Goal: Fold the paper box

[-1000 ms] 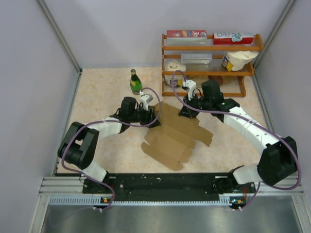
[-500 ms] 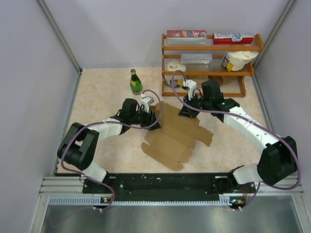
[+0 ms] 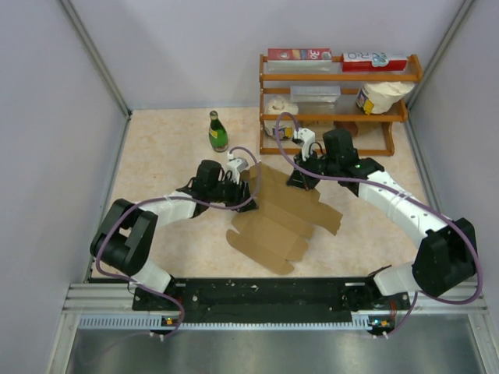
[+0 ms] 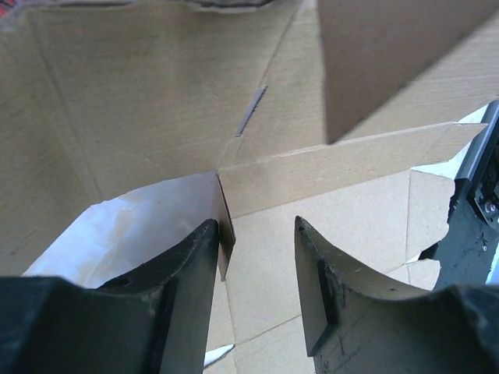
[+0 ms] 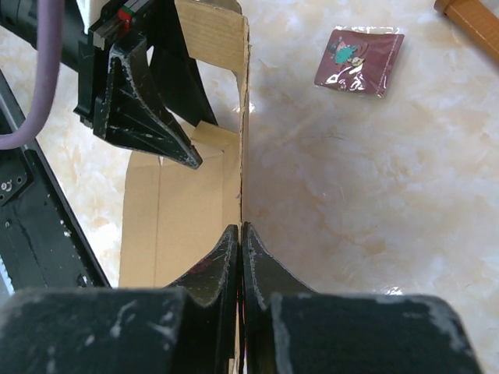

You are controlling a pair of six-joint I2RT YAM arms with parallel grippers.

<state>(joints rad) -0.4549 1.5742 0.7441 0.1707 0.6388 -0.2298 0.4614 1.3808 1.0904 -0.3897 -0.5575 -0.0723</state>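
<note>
Left tool (image 4: 256, 227) narrowed astride paper box (image 3: 269, 230) flap; contact unclear.

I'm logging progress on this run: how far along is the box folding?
Early. Done: one panel of the plain brown cardboard box sheet stands raised, pinched by the shut right gripper. In hand: the open left gripper straddles one of its flap edges. Left: most of the sheet lies flat, unfolded.
</note>
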